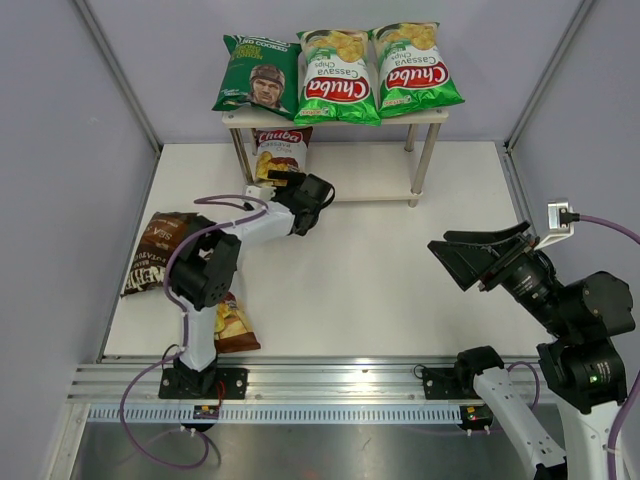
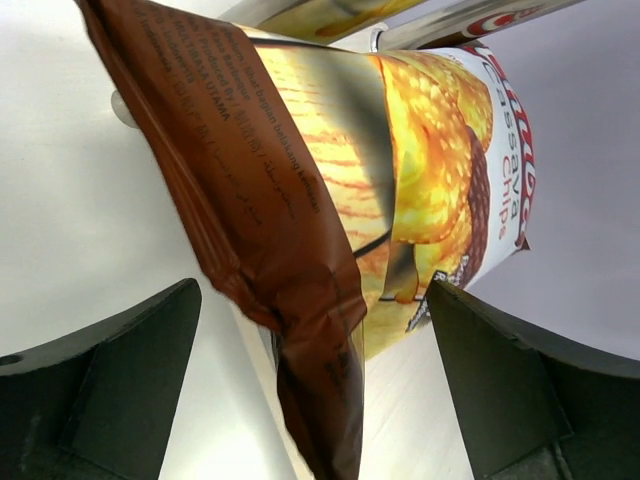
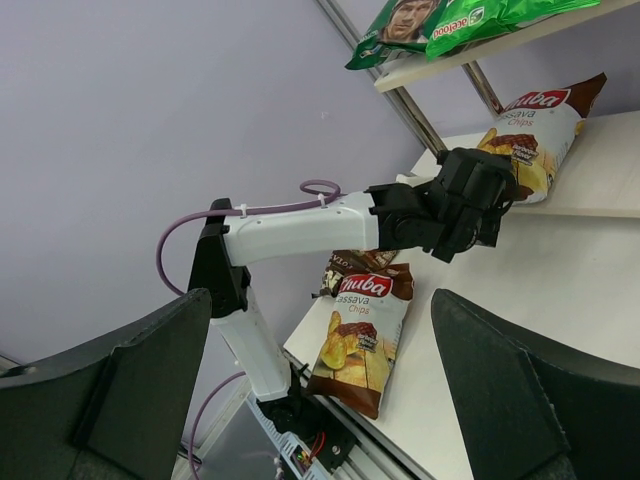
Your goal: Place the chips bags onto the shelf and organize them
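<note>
The shelf [image 1: 370,186] stands at the back. On its top board lie a dark green bag with a man's face [image 1: 258,76] and two bright green Chuba bags [image 1: 337,78] [image 1: 414,68]. A brown-and-white Chuba bag [image 1: 280,150] leans on the left of the lower board. My left gripper [image 1: 283,183] is open right in front of it, the bag's lower edge [image 2: 320,400] between the spread fingers. A second brown-and-white Chuba bag [image 3: 365,335] and the dark brown Kettle bag [image 1: 155,250] lie on the table at the left. My right gripper [image 1: 455,255] is open and empty at the right.
The white table [image 1: 380,290] is walled by grey panels at left, back and right. A metal rail [image 1: 330,380] runs along the near edge. The left arm [image 3: 300,230] stretches over the second Chuba bag and partly hides it from above.
</note>
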